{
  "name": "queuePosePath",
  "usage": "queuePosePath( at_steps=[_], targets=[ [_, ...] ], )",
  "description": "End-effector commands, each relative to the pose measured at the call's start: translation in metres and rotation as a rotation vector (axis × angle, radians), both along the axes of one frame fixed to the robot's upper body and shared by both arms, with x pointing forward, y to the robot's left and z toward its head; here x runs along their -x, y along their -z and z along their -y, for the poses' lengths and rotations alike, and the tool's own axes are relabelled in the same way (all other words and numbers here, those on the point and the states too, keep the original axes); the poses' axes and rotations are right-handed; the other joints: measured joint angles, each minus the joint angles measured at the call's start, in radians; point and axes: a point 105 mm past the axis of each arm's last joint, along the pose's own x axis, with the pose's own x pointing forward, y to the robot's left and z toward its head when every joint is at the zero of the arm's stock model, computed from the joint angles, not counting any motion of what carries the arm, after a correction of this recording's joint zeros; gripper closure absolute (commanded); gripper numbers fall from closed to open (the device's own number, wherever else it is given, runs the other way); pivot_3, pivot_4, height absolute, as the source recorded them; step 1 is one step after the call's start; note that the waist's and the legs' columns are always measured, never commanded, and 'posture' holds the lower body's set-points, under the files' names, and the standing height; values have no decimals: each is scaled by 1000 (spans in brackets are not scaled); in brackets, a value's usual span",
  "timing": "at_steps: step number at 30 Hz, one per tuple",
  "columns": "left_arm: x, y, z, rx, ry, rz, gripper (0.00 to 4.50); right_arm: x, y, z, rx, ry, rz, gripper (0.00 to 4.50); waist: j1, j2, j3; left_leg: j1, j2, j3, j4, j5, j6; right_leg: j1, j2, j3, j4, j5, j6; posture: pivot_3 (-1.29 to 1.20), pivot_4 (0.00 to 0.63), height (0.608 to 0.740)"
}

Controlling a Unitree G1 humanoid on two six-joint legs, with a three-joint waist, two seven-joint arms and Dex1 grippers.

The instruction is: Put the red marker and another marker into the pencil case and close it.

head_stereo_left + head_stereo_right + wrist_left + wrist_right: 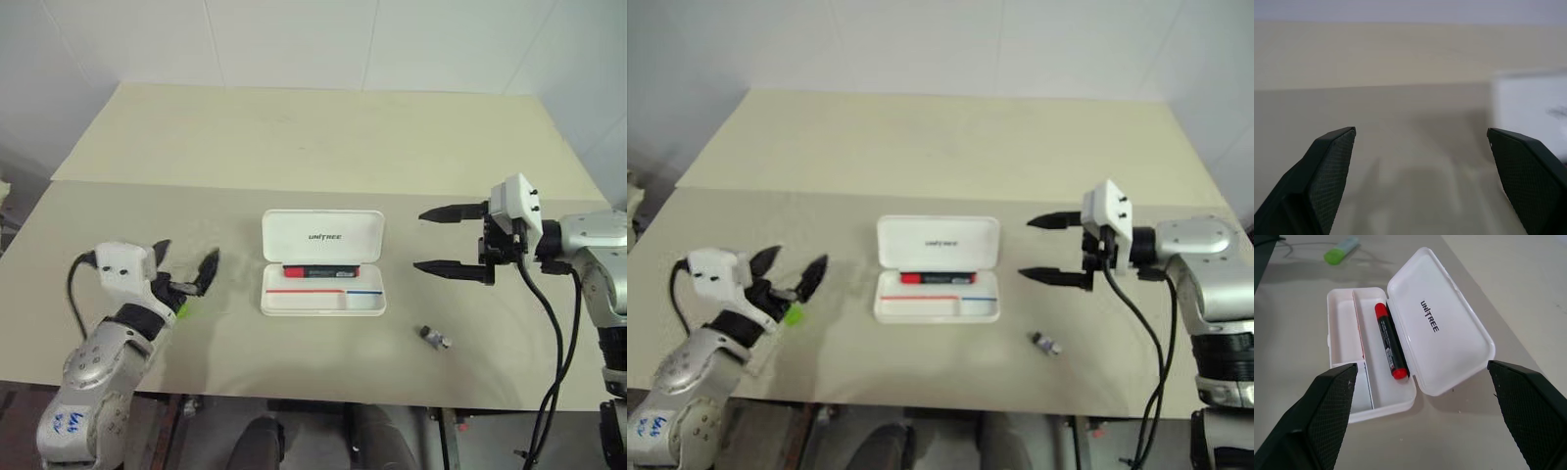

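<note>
The white pencil case (322, 236) lies open in the middle of the table, its lid with the dark logo tipped back. The red marker (320, 271), black with red ends, rests in the tray along the hinge; the right wrist view shows it (1389, 340) too. The other marker's lime-green end (182, 311) shows on the table just under my left gripper (188, 253), which stands open and empty to the left of the case. My right gripper (421, 240) hangs open and empty to the right of the case, fingers pointing towards it.
A tiny grey-black cylinder (436, 338) lies on the table in front of the right gripper, near the front edge. The beige table (313, 137) stretches back to a white wall. A black cable hangs from each wrist.
</note>
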Motion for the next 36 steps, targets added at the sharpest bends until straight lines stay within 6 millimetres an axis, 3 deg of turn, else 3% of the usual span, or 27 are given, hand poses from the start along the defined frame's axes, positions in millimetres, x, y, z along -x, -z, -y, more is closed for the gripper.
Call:
queuePosePath(
  at_steps=[1,9,15,20,36],
  targets=[
    [10,-4,-15,17,-213,-15,0,1,-7,-5,-5,-44,38,19,1,0,0,-1,0,0,0,0,0,0,0,0,0,0,0,0,150,740],
    [10,-1,-12,39,-357,-99,0,-2,-10,-11,-3,-78,42,19,3,0,0,0,-1,-1,1,1,-1,0,1,-1,1,1,-1,0,150,740],
    [23,22,-23,5,-466,-270,0,-3,-11,-14,2,-106,48,19,0,0,0,0,0,-1,0,1,-1,0,2,0,1,1,-1,0,150,740],
    [27,24,-21,2,-478,-301,0,-3,-13,-15,5,-119,49,19,1,0,0,0,-1,-1,1,1,-1,0,1,0,0,1,-1,0,150,740],
    [20,59,-27,-31,-519,-503,0,-1,-19,-20,3,-136,73,19,-2,0,0,0,-1,-1,1,1,-2,0,1,-1,1,1,-1,0,150,740]
  ],
)
